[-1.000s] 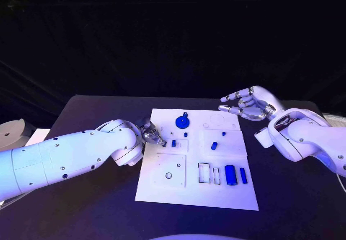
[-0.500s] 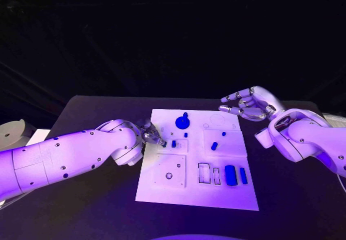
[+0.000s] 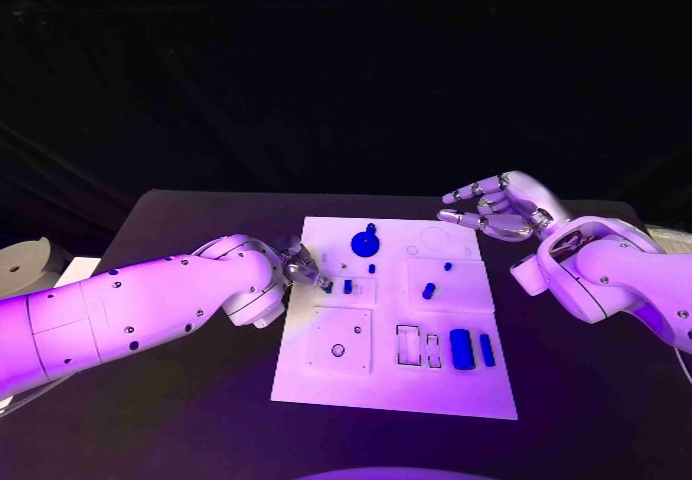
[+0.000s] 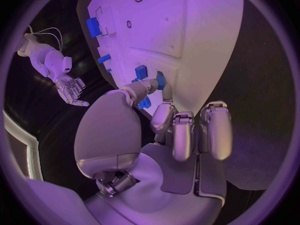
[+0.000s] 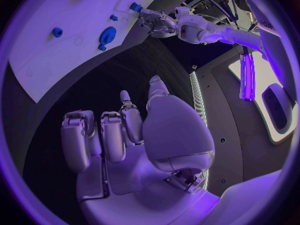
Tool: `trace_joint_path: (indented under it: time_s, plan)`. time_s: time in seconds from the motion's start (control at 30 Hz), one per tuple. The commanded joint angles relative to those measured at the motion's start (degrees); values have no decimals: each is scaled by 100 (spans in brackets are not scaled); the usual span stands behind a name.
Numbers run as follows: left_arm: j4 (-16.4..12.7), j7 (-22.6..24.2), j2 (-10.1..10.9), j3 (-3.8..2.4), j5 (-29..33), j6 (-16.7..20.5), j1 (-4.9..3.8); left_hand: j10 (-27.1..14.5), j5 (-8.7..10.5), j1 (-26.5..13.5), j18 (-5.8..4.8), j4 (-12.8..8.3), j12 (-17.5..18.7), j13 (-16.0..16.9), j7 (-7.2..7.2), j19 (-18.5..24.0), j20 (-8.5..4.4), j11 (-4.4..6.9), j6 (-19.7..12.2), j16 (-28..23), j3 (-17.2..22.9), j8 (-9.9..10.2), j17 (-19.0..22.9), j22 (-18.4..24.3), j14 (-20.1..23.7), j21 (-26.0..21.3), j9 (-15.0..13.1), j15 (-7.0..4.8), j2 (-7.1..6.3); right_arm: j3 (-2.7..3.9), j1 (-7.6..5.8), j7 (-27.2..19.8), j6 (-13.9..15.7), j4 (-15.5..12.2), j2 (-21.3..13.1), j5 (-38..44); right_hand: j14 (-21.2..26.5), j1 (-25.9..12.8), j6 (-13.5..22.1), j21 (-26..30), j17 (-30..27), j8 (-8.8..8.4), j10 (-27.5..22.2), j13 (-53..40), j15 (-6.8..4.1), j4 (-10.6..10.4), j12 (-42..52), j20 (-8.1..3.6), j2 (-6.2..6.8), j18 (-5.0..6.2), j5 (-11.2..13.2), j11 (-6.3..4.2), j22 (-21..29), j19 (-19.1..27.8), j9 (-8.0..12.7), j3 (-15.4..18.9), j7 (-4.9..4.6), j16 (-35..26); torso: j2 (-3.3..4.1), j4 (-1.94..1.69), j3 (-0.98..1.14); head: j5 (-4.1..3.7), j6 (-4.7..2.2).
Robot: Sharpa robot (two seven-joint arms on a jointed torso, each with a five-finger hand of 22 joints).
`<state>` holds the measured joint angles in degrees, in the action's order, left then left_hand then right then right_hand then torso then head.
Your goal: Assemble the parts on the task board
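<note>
Since the earlier frames, left hand (image 3: 306, 268) has edged slightly along the near-left edge of the task board (image 3: 392, 390), its fingertips pinching a small blue part (image 4: 160, 80) at that edge. Right hand (image 3: 495, 210) hovers unchanged above the black counter (image 3: 173, 420) off the board's far right corner, fingers loosely curled and apart, holding nothing. Other blue parts, including a gear (image 3: 365, 243), lie on the board.
</note>
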<state>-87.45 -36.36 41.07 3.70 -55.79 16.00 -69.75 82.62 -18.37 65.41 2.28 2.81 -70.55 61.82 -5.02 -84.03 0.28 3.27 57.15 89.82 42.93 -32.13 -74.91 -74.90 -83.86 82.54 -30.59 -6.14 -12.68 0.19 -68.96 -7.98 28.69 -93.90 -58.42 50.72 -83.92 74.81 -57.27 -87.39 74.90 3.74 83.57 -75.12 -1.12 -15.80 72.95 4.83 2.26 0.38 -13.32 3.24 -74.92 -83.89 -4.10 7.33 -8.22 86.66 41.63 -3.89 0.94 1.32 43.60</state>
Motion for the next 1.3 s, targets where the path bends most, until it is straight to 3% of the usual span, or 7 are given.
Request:
trace_joint_path:
  time_s: [0.03,0.83,1.07,1.3]
  plan:
    - [13,-23,-43,35,143,-395,41,107,-72,-49,-68,-69,-39,27,505,-398,-47,66,565,18,-7,38,-1509,-1216,-614,41,7,-38,65,0,0,-48,-32,-4,5,27,-475,4,2,29,926,6,-54,-595,10,4,-30,21,-34,77,-21,-3,-1061,-355,-8,41,8,-27,-4,-2,-1,-1,7]
    - [130,-2,-154,35,69,-579,13,176,-355,-139,-87,-240,-44,116,545,-423,-47,92,775,18,-169,157,-1509,-1258,-614,122,-23,-48,87,0,1,-60,-45,12,27,28,-475,25,1,28,925,6,-57,-591,9,15,-36,21,-47,76,-46,-3,-1063,-356,-8,44,9,-29,0,1,-1,13,4]
    - [183,-3,-211,35,59,-652,-11,206,-378,-190,-92,-225,-80,185,557,-431,-46,99,831,18,-215,168,-1509,-1270,-614,146,-24,-51,148,0,1,-61,-45,12,30,28,-475,33,1,27,925,5,-58,-589,8,19,-38,21,-50,75,-57,-4,-1066,-358,-8,46,10,-29,-2,-3,-2,8,12]
    - [242,-25,-258,35,57,-956,-34,242,-381,-270,-97,-197,-125,270,574,-438,-43,107,898,18,-286,185,-1509,-1282,-614,169,-22,-54,232,0,1,-60,-46,9,30,28,-475,34,1,27,925,5,-58,-589,8,20,-38,21,-50,75,-59,-4,-1065,-358,-8,46,10,-29,-5,-4,-3,3,12]
